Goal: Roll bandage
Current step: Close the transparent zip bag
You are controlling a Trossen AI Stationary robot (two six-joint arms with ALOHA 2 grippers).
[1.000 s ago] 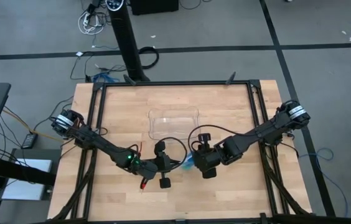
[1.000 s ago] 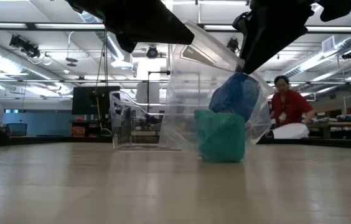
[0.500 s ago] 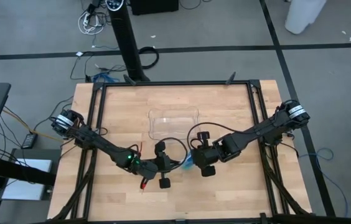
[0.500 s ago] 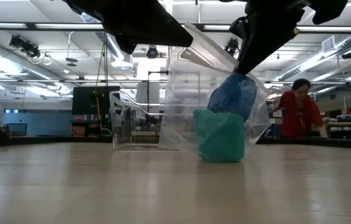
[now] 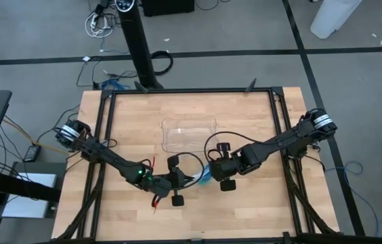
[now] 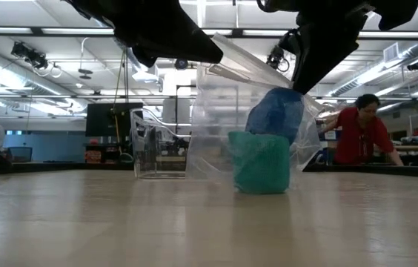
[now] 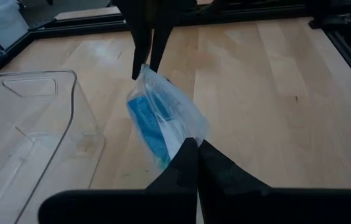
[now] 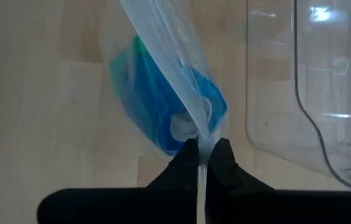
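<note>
clear tray on wooden table, teal block.

- The table was pale wood planking, smooth and matt.
- The tray was clear, glossy hard plastic.
- The bag was thin, crinkled transparent plastic film with a sheen.
- The bandage looked like soft, matt blue cloth.
- The teal block looked matt and finely textured.
- The gripper fingers were matt black.
</note>
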